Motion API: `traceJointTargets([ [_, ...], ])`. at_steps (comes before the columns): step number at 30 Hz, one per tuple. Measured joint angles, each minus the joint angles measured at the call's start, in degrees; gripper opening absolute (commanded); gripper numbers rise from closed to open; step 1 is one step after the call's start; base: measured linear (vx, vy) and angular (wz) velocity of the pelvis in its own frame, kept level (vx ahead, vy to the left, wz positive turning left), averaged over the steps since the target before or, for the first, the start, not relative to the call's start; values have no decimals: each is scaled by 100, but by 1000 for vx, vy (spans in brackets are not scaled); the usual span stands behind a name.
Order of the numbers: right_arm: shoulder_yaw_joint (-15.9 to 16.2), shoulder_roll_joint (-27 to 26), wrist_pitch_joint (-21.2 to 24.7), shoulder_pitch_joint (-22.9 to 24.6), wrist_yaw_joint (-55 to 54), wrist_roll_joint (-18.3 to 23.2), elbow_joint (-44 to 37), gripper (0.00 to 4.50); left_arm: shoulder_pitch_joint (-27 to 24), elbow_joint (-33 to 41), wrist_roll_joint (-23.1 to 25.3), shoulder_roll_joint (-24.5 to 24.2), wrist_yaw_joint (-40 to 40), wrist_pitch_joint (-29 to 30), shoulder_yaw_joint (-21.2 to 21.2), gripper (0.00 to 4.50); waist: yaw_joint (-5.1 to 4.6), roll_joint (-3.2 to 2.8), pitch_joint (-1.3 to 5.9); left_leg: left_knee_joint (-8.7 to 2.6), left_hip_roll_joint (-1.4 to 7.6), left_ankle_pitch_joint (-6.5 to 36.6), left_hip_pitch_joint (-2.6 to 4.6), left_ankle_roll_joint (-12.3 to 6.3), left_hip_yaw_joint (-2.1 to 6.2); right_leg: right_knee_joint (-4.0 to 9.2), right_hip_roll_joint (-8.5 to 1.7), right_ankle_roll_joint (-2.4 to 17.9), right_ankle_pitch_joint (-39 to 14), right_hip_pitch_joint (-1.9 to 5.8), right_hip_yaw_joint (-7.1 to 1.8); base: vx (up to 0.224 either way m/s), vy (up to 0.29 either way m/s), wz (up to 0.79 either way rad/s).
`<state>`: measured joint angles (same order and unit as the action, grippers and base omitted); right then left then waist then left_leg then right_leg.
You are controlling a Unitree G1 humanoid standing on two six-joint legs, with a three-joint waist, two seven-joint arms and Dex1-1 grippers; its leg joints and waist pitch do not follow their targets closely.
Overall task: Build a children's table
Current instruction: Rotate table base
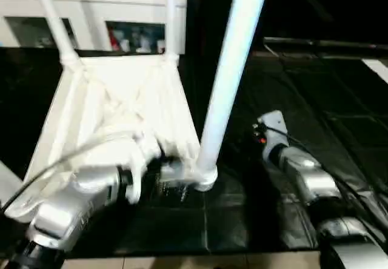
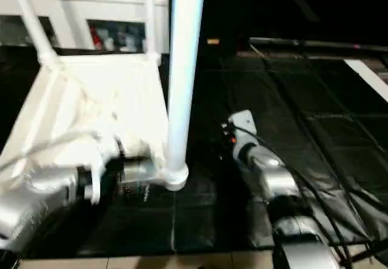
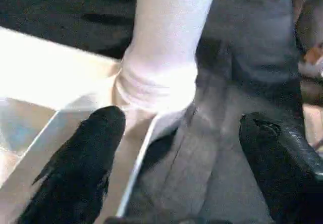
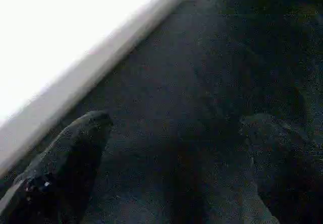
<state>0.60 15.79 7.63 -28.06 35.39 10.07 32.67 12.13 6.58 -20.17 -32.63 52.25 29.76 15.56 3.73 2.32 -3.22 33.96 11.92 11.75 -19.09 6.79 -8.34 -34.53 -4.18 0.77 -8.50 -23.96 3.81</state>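
Note:
The children's table lies upside down on the black floor mat, its white ribbed underside (image 1: 121, 105) facing up. Two thin legs (image 1: 51, 14) (image 1: 170, 14) stand in the far corner sockets. A thick leg (image 1: 233, 57) stands upright in the near right corner socket (image 1: 205, 178). My left gripper (image 3: 184, 123) is open at that corner, one finger (image 3: 86, 153) over the top's rim and the other finger (image 3: 277, 153) over the mat, with the leg's base (image 3: 159, 82) just ahead. My right gripper (image 4: 176, 120) is open low over the mat, holding nothing, right of the table.
A white cabinet (image 1: 91, 14) with glass doors stands behind the table. Black mat (image 1: 315, 99) covers the floor to the right, with cables running along my right forearm (image 1: 303, 172). Light floor tiles (image 1: 182, 260) begin at the mat's near edge.

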Motion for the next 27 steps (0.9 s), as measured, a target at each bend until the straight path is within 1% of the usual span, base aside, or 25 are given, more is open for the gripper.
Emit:
traceJointTargets([
  [3, 60, 333, 172, 174, 439, 139, -563, 450, 190, -194, 144, -174, 138, -146, 56, 368, 54, -9, -1, 0, 0, 0, 3, 0, 1, -1, 0, 0, 0, 5, 1, 0, 0, 0],
  [4, 206, 614, 248, 327, 790, 150, -924, 450, 360, -402, 310, -275, 228, -287, 116, 365, 87, -17, 1, 0, 0, 0, 4, 0, 1, 0, 0, 0, 0, 6, 1, 0, 0, 0],
  [6, 372, 871, 357, 537, 1209, 149, -1344, 450, 556, -772, 544, -327, 289, -502, 156, 351, 122, -27, 4, 0, 0, 0, 4, 0, 1, 0, 1, 0, 0, 6, 1, 0, 0, 0],
  [8, 476, 1021, 618, 692, 1511, 199, -1701, 450, 706, -1049, 639, -298, 399, -646, 222, 330, 134, -46, -1, 0, 0, 0, 2, -1, 1, 2, 1, 0, 0, 6, 1, 0, 0, 0],
  [9, 533, 1142, 842, 780, 1717, 325, -1945, 450, 802, -1207, 651, -257, 467, -703, 250, 326, 139, -55, -5, 0, -1, 0, 1, -1, 0, 2, -1, 0, 0, 6, -1, 0, 0, 0],
  [10, 560, 1202, 969, 797, 1832, 386, -2058, 450, 849, -1273, 656, -252, 499, -732, 258, 324, 138, -57, -5, 0, -1, 0, 2, -1, 0, 2, 0, 0, 0, 5, -1, 0, 0, 0],
  [11, 560, 1235, 1030, 799, 1905, 412, -2133, 450, 869, -1298, 656, -247, 512, -753, 262, 317, 132, -59, -4, 0, 1, 0, 3, -1, 1, 1, 0, 1, 1, 4, 0, 0, 0, 0],
  [12, 560, 1301, 1097, 811, 2025, 487, -2223, 450, 878, -1311, 654, -233, 540, -767, 267, 294, 130, -62, -4, 0, 1, 0, 2, -1, 0, 1, 0, 1, 1, 4, 1, 0, 0, 0],
  [15, 580, 1478, 1230, 993, 2327, 698, -2568, 450, 917, -1406, 652, -226, 690, -769, 285, 285, 145, -69, -4, -3, 2, 0, 3, -1, 1, 2, 1, 0, 0, 5, 3, 0, 0, 0],
  [17, 630, 1497, 1232, 1058, 2424, 772, -2646, 450, 922, -1486, 656, -239, 747, -768, 287, 260, 145, -72, -4, -2, 1, 0, 3, -1, 1, 2, 0, 0, 0, 5, 3, 0, 0, 0],
  [19, 653, 1496, 1247, 1119, 2462, 776, -2769, 450, 930, -1542, 655, -229, 844, -766, 305, 244, 143, -74, -4, -2, 0, 0, 3, -1, 1, 2, -1, 0, 0, 5, 2, 0, 0, 0],
  [22, 653, 1498, 1352, 1161, 2459, 778, -2829, 450, 929, -1544, 649, -205, 949, -754, 323, 238, 145, -73, -4, -2, 1, 0, 3, -1, 1, 2, -1, 0, 0, 6, 3, 0, 0, 0],
  [23, 653, 1497, 1375, 1166, 2456, 779, -2829, 450, 928, -1549, 652, -188, 951, -756, 331, 215, 145, -74, -4, -2, 0, 0, 3, -1, 1, 2, -1, 0, 0, 5, 3, 0, 0, 0],
  [24, 653, 1498, 1417, 1166, 2454, 779, -2832, 450, 928, -1565, 656, -160, 950, -759, 340, 205, 145, -74, -4, -2, 0, 0, 3, -1, 1, 2, -2, 0, 0, 6, 3, 0, 0, 0],
  [27, 655, 1500, 1446, 1166, 2450, 779, -2850, 450, 928, -1659, 676, -97, 945, -762, 344, 194, 144, -75, -4, -2, 0, 0, 3, -1, 1, 2, -1, 0, 0, 5, 3, 0, 0, 0],
])
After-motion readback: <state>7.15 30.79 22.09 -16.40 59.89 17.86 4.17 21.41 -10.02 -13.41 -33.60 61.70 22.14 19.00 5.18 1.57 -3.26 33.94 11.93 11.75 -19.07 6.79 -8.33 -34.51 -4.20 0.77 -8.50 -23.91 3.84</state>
